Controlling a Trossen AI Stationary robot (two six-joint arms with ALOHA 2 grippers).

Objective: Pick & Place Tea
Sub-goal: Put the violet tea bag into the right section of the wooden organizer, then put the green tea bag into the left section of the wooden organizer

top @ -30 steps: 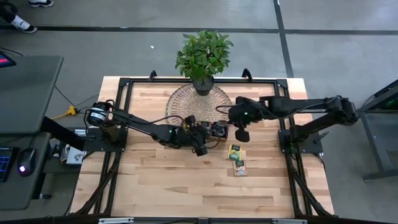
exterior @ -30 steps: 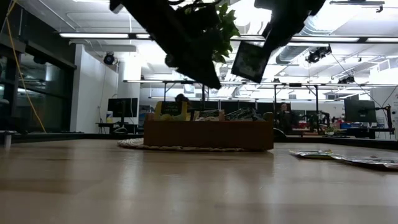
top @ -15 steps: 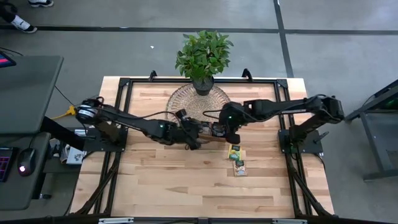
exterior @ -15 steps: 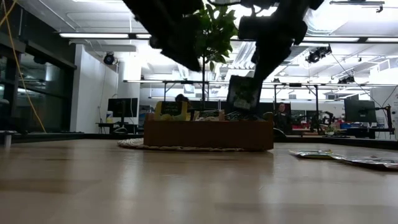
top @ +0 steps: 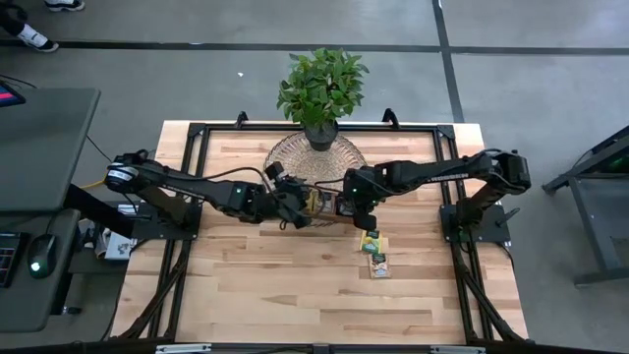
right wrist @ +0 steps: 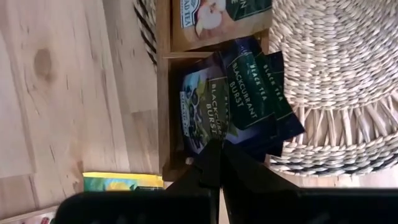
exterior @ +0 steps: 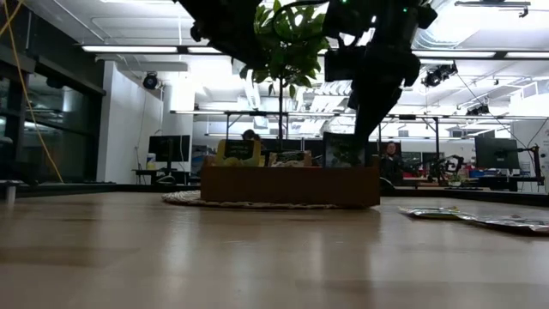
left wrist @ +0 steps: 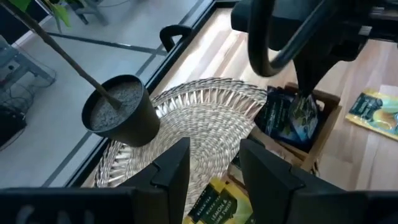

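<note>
Right gripper [top: 356,206], seen from above, hangs over the wooden tray's [top: 325,222] right end compartment. At table height, its fingers pinch a dark sachet [exterior: 343,151] upright, so it slots in edgewise. Its wrist view shows closed fingertips [right wrist: 214,163] above the blackcurrant sachets [right wrist: 233,96]. Left gripper [top: 288,206] waits spread beside the tray.

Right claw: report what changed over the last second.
The right claw came down from above the table, lowering its dark tea sachet into the wooden tray's end compartment, still clamped. The left claw drew back. The two sachets on the table stayed put.
</note>
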